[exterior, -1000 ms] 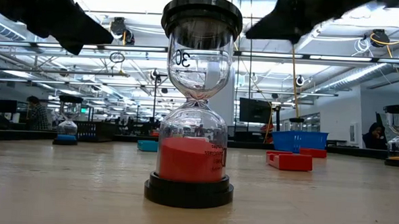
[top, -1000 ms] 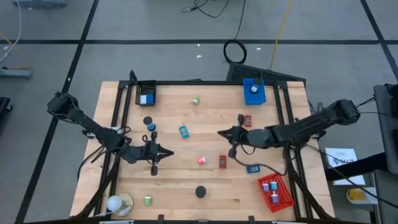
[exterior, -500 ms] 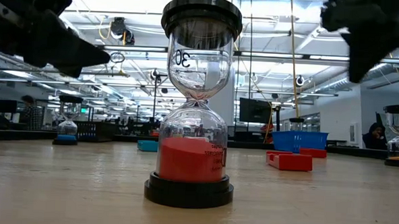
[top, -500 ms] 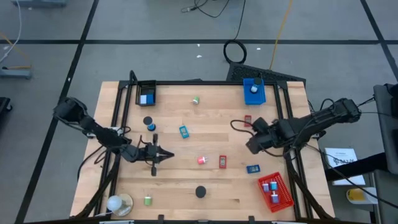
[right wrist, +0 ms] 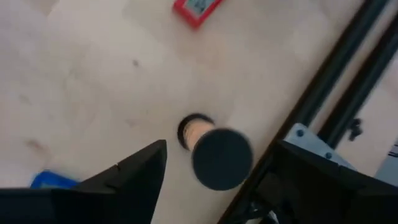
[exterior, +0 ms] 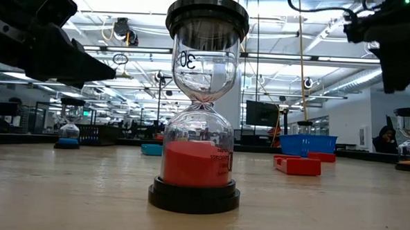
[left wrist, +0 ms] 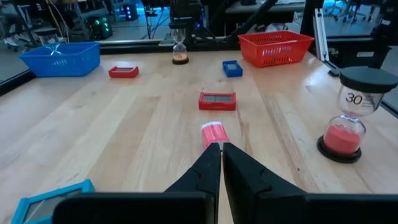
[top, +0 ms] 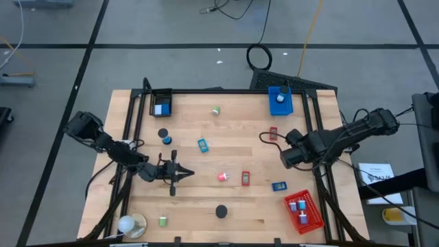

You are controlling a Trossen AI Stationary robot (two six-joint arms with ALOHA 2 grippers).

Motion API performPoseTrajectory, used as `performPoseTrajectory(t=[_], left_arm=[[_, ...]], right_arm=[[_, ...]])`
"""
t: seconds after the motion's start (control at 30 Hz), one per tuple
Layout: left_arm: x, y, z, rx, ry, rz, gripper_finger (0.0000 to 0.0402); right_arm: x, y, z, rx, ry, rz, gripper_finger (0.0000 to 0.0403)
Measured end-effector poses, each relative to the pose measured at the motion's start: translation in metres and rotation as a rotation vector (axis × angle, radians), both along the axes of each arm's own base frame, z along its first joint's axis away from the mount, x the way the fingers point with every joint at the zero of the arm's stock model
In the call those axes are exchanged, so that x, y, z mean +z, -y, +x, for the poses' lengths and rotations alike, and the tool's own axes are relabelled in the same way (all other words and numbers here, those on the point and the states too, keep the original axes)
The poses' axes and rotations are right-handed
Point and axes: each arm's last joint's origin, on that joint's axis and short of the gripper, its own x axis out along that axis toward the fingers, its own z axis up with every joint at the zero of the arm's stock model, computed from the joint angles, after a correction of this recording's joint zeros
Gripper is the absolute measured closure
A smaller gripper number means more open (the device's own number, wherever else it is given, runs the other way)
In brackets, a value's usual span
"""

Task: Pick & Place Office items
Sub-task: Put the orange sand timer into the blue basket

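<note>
Wooden table (top: pixel 233 206) w/ office items scattered. Landmark: the pink roll (top: pixel 222 177) mid-table. Left gripper (top: pixel 184 173), jaws pressed together & empty, sits just left of it, tips aimed at it, prob. lining up a pick. Red block (top: pixel 245 178) lies just right of the roll. Right gripper (top: pixel 287 159), farther right, jaws spread, nothing between them; a dark hourglass (right wrist: pixel 214 152) stands upright directly under it.

The left end effector (top: pixel 184 173) hovers low over the surface with fingers pressed together, while the right end effector (top: pixel 287 159), fingers spread wide, hangs near the right edge.
</note>
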Motion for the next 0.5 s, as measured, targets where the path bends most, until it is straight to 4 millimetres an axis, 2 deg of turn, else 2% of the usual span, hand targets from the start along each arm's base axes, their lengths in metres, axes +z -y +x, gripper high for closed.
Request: performPoseTrajectory(t=[0.17, 0.5], left_arm=[[0.000, 0.000, 0.000, -0.002, 0.000, 0.001, 0.0376], [0.000, 0.000, 0.000, -0.003, 0.000, 0.003, 0.0376]], right_arm=[[-0.027, 0.000, -0.004, 0.050, -0.066, 0.058, 0.0109], [-0.055, 0.005, -0.014, 0.053, -0.131, 0.056, 0.0110]])
